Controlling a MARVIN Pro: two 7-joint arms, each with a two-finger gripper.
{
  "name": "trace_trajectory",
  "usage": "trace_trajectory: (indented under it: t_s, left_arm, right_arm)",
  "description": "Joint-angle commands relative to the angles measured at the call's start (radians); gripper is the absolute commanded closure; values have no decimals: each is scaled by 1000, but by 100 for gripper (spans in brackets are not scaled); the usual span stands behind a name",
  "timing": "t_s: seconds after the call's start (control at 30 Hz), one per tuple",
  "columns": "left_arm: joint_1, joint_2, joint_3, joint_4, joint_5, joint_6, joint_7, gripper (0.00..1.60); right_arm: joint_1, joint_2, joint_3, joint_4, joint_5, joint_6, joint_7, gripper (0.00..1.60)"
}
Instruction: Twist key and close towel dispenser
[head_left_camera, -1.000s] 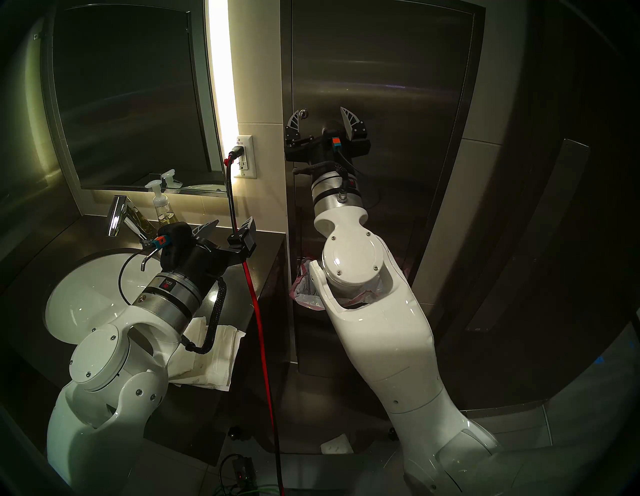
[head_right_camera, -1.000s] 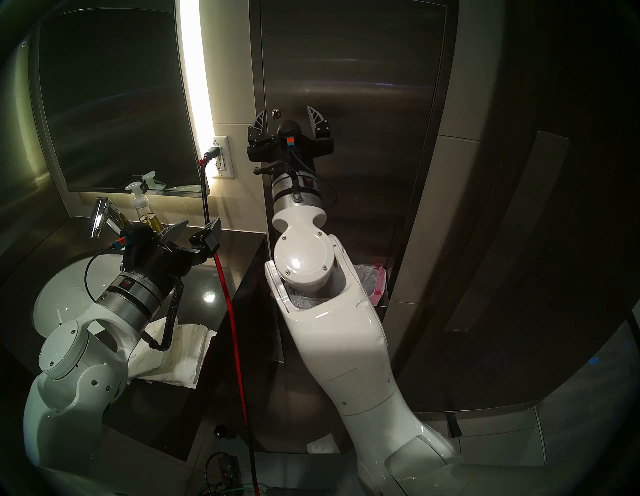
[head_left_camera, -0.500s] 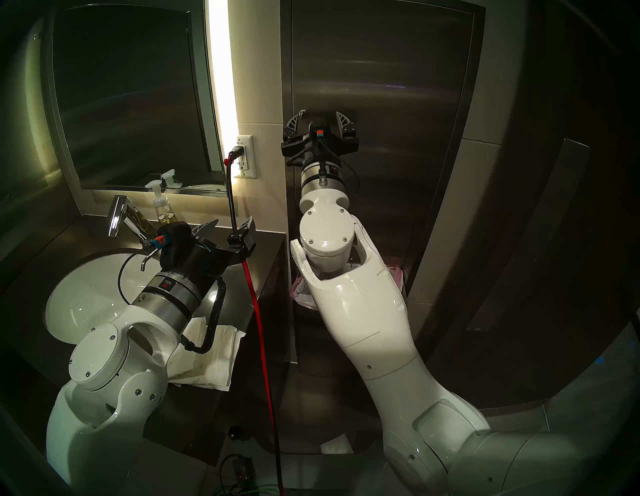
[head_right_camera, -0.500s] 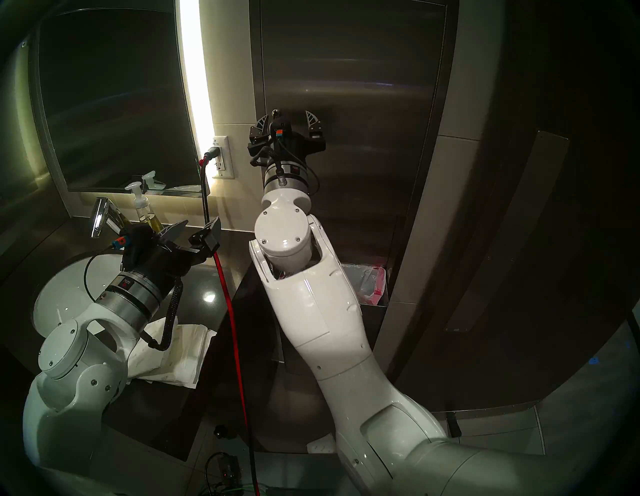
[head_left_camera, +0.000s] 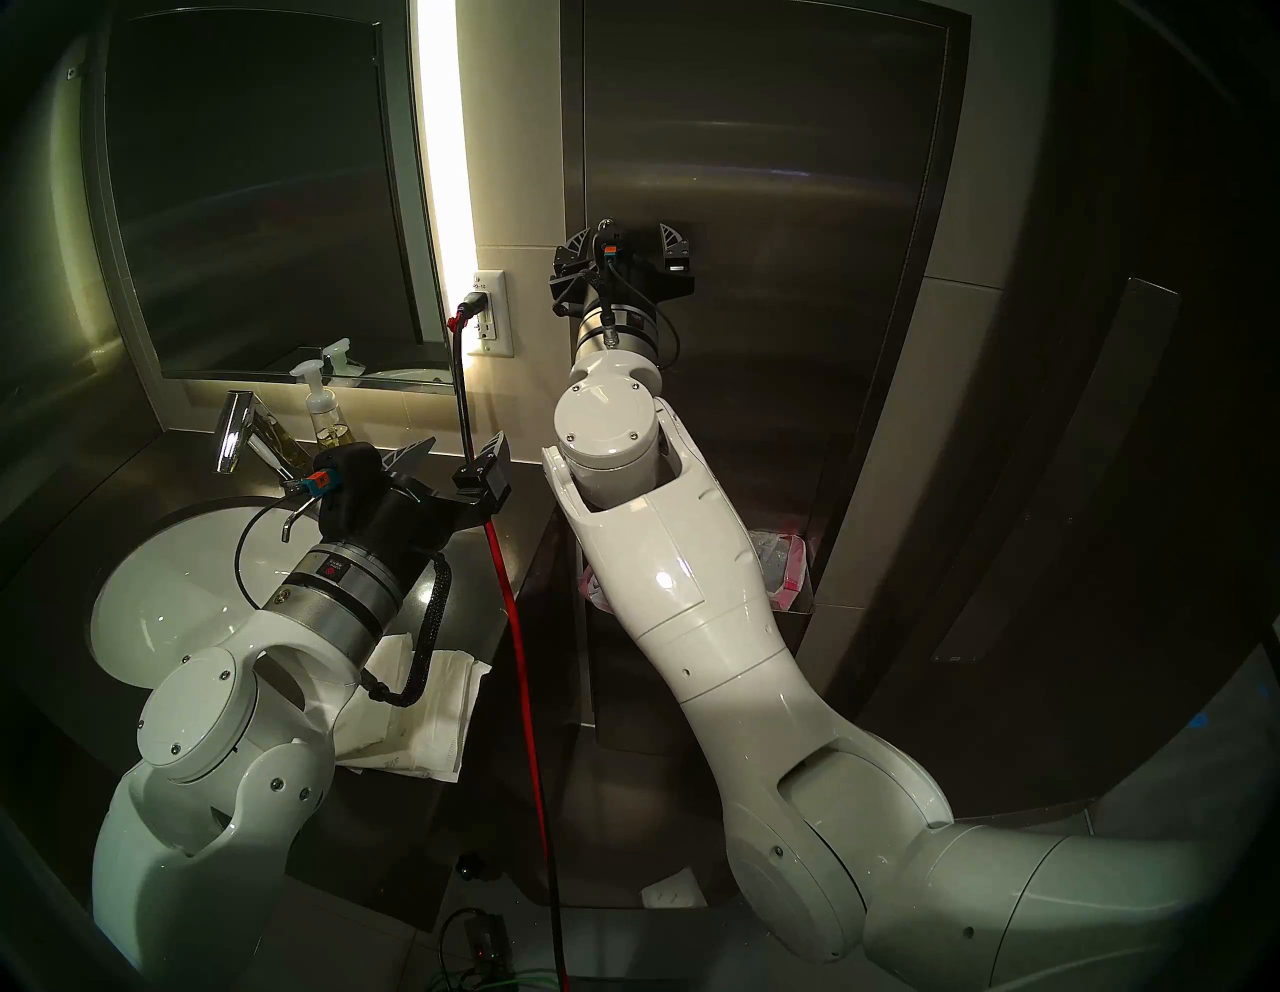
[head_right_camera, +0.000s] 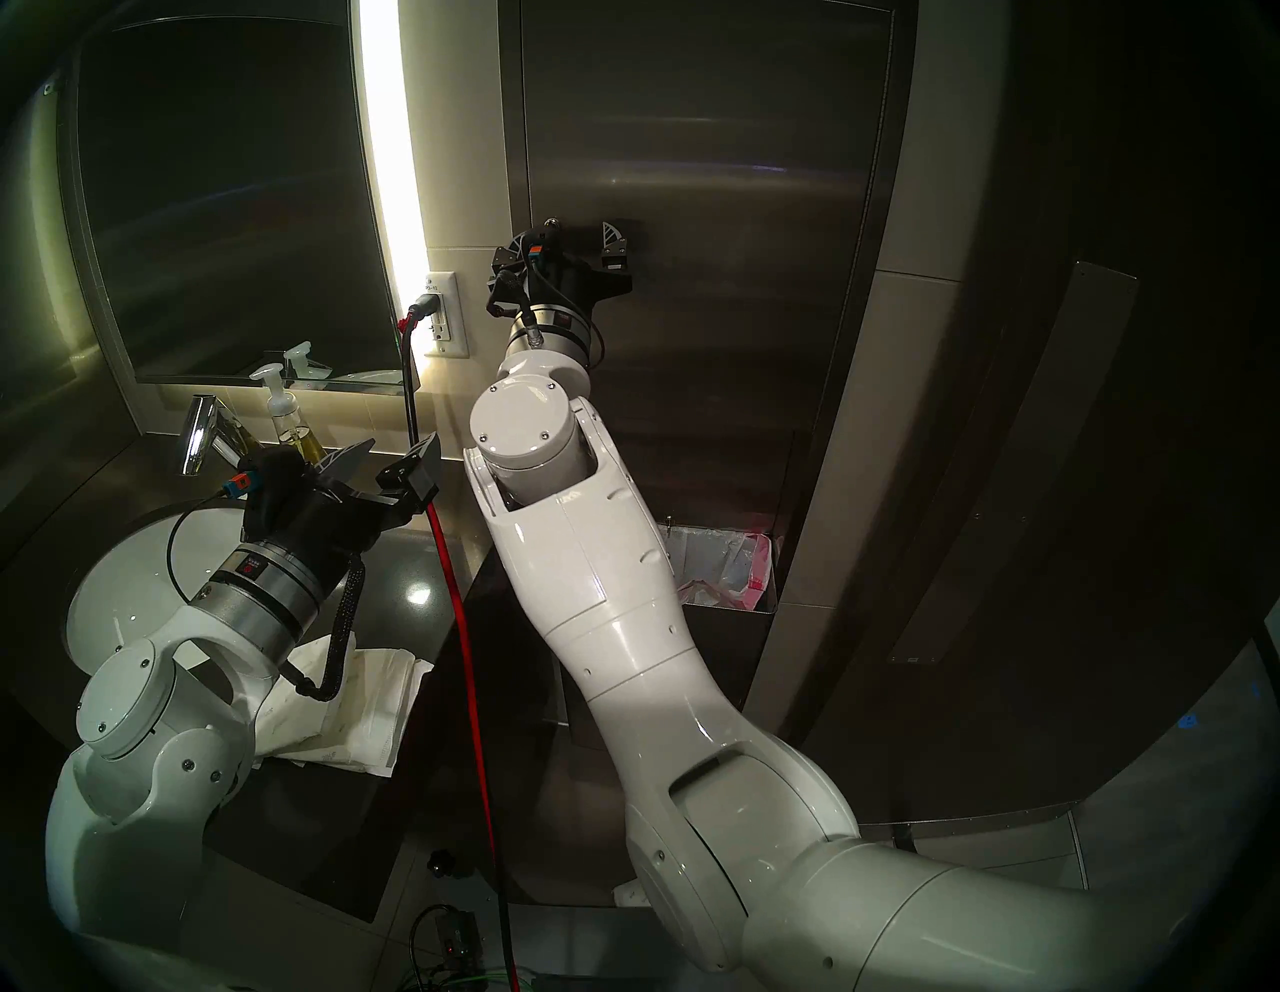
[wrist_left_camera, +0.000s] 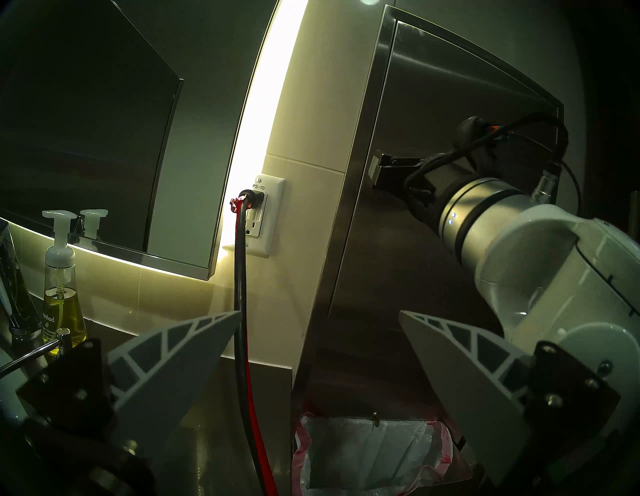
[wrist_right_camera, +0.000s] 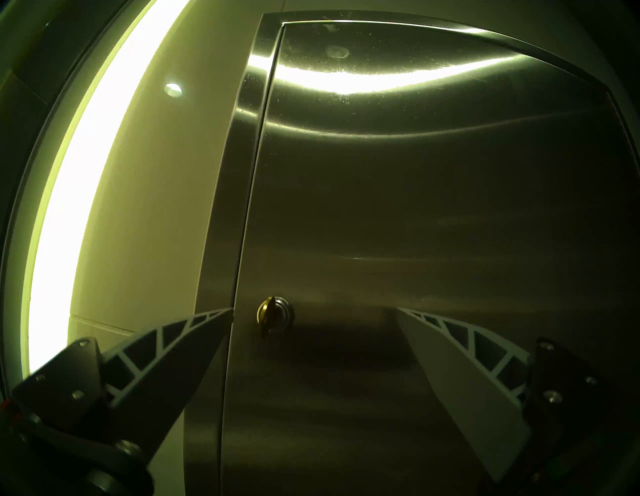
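Observation:
The towel dispenser (head_left_camera: 762, 208) is a tall brushed steel wall cabinet, and its door (wrist_right_camera: 415, 207) looks near flush with the frame. The brass key (wrist_right_camera: 267, 313) sits in the small round lock (wrist_right_camera: 284, 313) by the door's left edge, its head edge-on and roughly upright. The key also shows in the head views (head_left_camera: 607, 223) (head_right_camera: 552, 222). My right gripper (wrist_right_camera: 315, 310) (head_left_camera: 623, 237) is open and close in front of the door. Its left fingertip is just left of the key and not touching it. My left gripper (head_left_camera: 457, 447) (wrist_left_camera: 318, 311) is open and empty above the counter.
A red and black cable (head_left_camera: 516, 623) hangs from the wall outlet (head_left_camera: 490, 315) between my arms. A soap bottle (head_left_camera: 324, 415), faucet (head_left_camera: 235, 429) and sink (head_left_camera: 180, 582) stand at the left. Paper towels (head_left_camera: 429, 713) lie on the counter. A lined waste bin (head_left_camera: 783, 564) sits below the door.
My right arm has swung left and pushed in toward the door, bringing the open gripper around the lock area. The left arm has not moved.

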Motion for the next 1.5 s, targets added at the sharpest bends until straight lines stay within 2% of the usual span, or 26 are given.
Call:
trace_trajectory:
  t_s: [0.0,0.17,0.43,1.03,1.07,1.1,1.13,1.17,1.2,1.47]
  left_arm:
    - [2,-4,-3,-12,4,-13,-1,0]
    - [3,-7,-2,-12,8,-16,-3,0]
    - [4,-12,-2,-12,14,-18,-5,0]
    - [6,-22,-2,-12,23,-18,-12,0]
    - [6,-23,-2,-12,23,-18,-12,0]
    - [6,-23,-2,-12,24,-18,-13,0]
    - [6,-24,-2,-12,24,-18,-13,0]
    - [6,-24,-2,-12,24,-17,-13,0]
    - [6,-25,-2,-12,25,-17,-14,0]
    - [6,-28,-2,-12,28,-17,-16,0]
  right_arm:
    - [58,-34,-2,22,-19,-38,-47,0]
    - [25,-38,0,21,-23,-44,-80,0]
    - [-10,-9,-28,9,-11,-46,-113,0]
    - [-6,-8,-21,16,-6,-56,-127,0]
    - [-6,-8,-20,16,-6,-56,-127,10]
    - [-8,-7,-19,17,-5,-57,-127,46]
    - [-9,-7,-18,17,-5,-58,-127,102]
    - [-10,-7,-18,17,-5,-58,-127,139]
    - [-11,-8,-16,17,-4,-58,-127,160]
    - [-17,-8,-17,15,9,-57,-129,160]
